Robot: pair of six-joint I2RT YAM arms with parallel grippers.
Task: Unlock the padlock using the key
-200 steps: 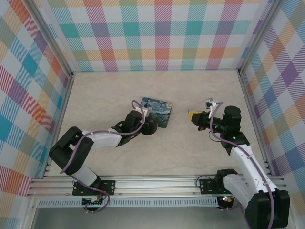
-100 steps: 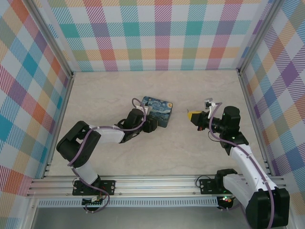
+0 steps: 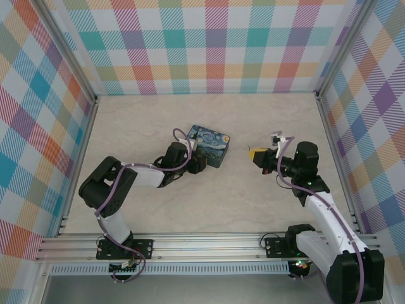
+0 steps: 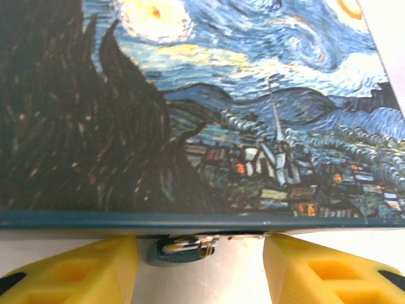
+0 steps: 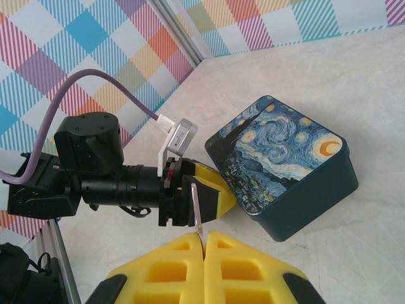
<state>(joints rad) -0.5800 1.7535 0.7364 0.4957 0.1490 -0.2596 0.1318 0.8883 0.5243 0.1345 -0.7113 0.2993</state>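
Pale marbled table, slim metal key

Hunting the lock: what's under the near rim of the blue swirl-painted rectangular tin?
A small blue-bodied padlock with metal parts, between the left gripper's yellow fingers; the tin's rim hides its upper part.

Left gripper closer on the padlock, jaws narrower; tin perhaps nudged away

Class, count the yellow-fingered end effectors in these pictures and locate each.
2. The left end effector is at the blue swirl-painted rectangular tin's side; the right end effector hangs right of it, apart.
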